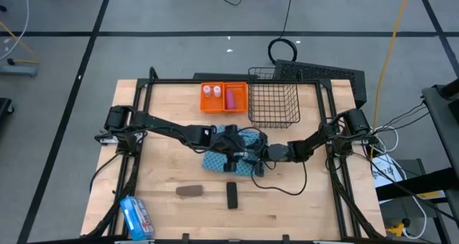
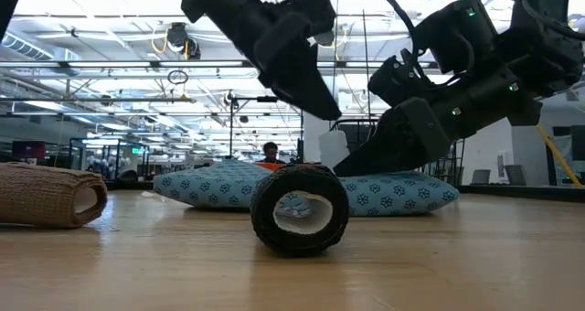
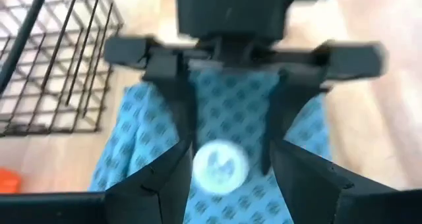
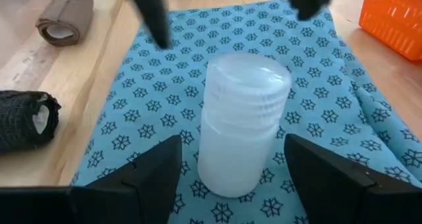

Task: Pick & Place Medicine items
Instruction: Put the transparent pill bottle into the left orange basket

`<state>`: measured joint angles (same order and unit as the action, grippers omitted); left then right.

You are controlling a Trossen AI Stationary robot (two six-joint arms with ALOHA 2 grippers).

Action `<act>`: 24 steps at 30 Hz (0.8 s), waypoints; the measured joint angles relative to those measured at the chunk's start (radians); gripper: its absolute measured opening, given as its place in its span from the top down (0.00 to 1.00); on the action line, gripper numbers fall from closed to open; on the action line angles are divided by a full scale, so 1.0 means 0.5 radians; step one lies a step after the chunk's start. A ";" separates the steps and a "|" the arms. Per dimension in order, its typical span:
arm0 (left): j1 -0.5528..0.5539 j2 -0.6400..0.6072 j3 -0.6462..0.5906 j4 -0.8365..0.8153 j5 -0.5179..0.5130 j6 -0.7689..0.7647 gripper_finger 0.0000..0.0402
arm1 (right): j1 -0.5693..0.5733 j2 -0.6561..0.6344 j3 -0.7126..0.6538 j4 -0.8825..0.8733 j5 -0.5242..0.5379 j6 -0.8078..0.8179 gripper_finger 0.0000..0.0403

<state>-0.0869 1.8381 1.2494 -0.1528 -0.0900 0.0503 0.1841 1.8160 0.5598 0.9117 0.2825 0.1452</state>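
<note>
Right wrist view: your right pincer (image 4: 231, 178), released, brackets the upright bottle (image 4: 241, 122) on the cloth (image 4: 343, 92) mid-tabletop; the left pincer (image 3: 221, 168), also released, is moving above the bottle.

A large open-plan lab or workshop is showing here, with ceiling ducts (image 2: 174, 38) and strip lights running overhead, cables (image 1: 283, 49) trailing across taped grey floor around the wooden counter (image 1: 165, 172).
</note>
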 joint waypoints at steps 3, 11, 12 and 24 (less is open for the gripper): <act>0.024 0.014 0.000 -0.035 -0.023 0.036 0.47 | 0.001 0.000 0.000 -0.010 0.000 0.000 0.37; 0.090 0.021 0.000 -0.076 0.161 -0.061 0.47 | 0.002 0.000 0.000 -0.009 0.000 0.000 0.37; 0.093 0.021 0.000 -0.080 0.177 -0.065 0.47 | 0.002 0.000 0.001 -0.009 -0.001 0.000 0.37; 0.093 0.021 0.000 -0.097 0.247 -0.134 0.46 | 0.002 0.000 0.000 -0.009 -0.001 0.000 0.37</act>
<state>-0.0402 1.8484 1.2495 -0.2014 0.0336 -0.0168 0.1848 1.8160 0.5598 0.9073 0.2821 0.1452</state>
